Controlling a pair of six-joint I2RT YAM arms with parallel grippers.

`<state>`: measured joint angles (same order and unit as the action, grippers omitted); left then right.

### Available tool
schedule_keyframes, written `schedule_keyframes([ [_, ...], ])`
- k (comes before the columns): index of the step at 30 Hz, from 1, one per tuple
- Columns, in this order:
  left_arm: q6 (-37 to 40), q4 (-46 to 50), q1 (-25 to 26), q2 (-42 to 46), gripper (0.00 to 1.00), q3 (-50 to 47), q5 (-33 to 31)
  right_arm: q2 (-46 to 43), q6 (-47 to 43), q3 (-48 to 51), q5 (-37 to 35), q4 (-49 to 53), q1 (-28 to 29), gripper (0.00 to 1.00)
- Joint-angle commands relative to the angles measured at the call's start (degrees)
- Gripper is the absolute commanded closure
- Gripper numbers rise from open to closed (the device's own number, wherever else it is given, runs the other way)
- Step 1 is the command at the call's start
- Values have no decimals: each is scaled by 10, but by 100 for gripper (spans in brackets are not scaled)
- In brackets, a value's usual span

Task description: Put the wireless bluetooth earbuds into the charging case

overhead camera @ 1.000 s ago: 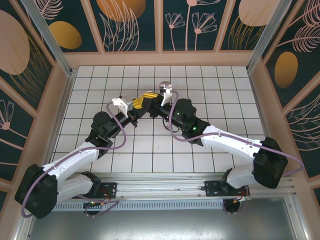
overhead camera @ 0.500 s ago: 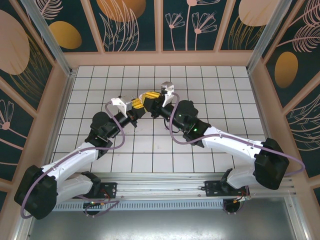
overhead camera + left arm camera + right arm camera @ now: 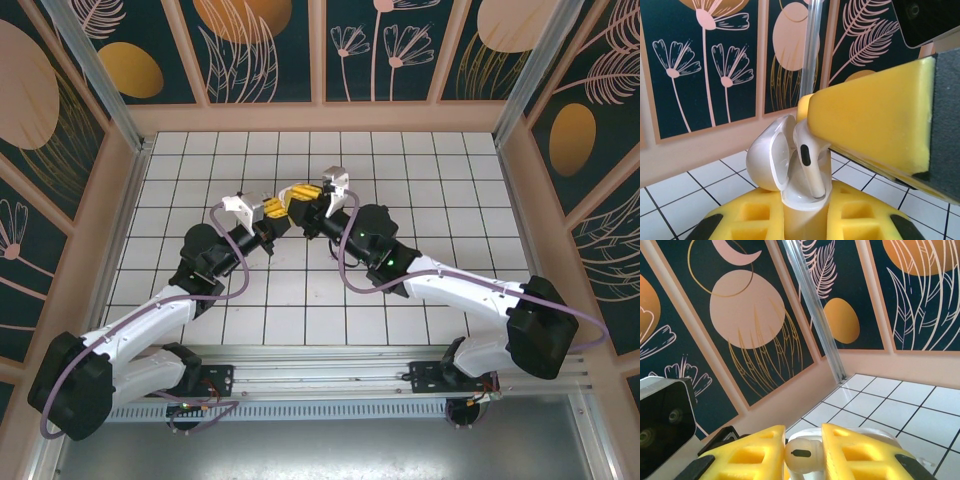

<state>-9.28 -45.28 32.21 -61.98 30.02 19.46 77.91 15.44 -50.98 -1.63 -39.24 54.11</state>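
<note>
Over the last second your right arm [image 3: 440, 275] has crept toward 3 o'clock in the overhead view. The right jaws now meet the left jaws above the tabletop [image 3: 450, 180], a little toward 12 o'clock from its middle. Your left arm [image 3: 205, 260] has not budged.

The left jaws are clenched on the base of the open white charging case [image 3: 801, 220]. They hold it upright and clear of the tabletop, with its lid [image 3: 765, 157] tipped back toward 9 o'clock in the left wrist view.

The right jaws are clamped on a white earbud [image 3: 807, 157] (the right wrist view shows its rounded head pinched between the two yellow pads [image 3: 757, 452]).

That small shift has put the earbud's stem down inside the case, while its head sits above the rim. I judge the insertion started but not seated.

For you, this means the lining-up looks done. What seems left is a short, straight push down before you let go. If you release too early, the earbud could tip out of the case.
</note>
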Motion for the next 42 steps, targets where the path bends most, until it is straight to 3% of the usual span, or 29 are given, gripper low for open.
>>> schedule_keyframes([
  [1, 2, -40, 3, 22, 100, 10, 28, -1, -2, 24, 18, 1, 1, 76],
  [18, 29, -28, 3, 32, 100, 9, 18, -2, 15, 33, 36, 31, 1, 77],
  [42, 42, -9, 3, 40, 100, 20, 12, 1, -9, 39, 18, 36, 0, 67],
])
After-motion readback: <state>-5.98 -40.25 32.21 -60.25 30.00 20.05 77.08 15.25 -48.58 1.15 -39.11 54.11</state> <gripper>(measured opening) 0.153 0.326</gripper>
